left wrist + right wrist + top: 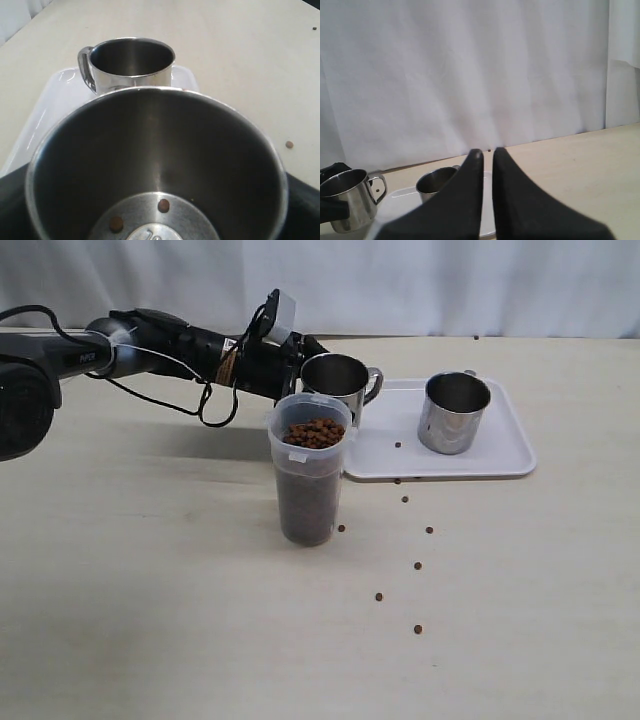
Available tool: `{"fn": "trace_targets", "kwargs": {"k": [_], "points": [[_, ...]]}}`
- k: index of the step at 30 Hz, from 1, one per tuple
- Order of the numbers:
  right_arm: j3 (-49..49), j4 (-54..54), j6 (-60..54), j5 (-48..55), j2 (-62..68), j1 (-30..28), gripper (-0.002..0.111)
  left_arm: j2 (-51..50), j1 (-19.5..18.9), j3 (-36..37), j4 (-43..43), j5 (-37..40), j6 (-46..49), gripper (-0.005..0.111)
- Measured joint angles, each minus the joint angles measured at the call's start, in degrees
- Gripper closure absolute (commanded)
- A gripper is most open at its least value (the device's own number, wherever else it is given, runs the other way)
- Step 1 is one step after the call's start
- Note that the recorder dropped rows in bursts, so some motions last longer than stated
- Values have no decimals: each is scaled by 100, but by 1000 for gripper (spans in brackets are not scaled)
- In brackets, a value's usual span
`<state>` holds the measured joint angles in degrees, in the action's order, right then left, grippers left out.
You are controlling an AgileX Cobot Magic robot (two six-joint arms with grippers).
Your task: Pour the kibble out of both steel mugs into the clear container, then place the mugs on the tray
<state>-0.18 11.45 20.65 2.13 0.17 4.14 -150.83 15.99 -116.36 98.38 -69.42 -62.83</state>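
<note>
Exterior view: left claw holds a steel mug at the tray's left edge, likely set-down next; right claw closed, empty.

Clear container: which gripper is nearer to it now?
Left. The left gripper holds a steel mug just behind the clear container; the right gripper, shut, is well away, outside the exterior view.

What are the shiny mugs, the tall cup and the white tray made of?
The held mug and the other mug look like polished steel: mirror-like reflections. The tall cup seems frosted clear plastic, kibble showing through. The tray looks like smooth white plastic, slightly glossy.
</note>
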Motion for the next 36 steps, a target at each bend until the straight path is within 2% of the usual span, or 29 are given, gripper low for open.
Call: {"fn": "trace_targets", "kwargs": {"k": [18, 28, 36], "points": [[0, 0, 0, 0, 0, 0, 103, 267, 12, 0, 208, 0, -317, 107], [0, 0, 0, 0, 0, 0, 103, 271, 230, 0, 230, 0, -329, 107], [0, 0, 0, 0, 0, 0, 103, 271, 264, 0, -240, 0, -138, 107]]}}
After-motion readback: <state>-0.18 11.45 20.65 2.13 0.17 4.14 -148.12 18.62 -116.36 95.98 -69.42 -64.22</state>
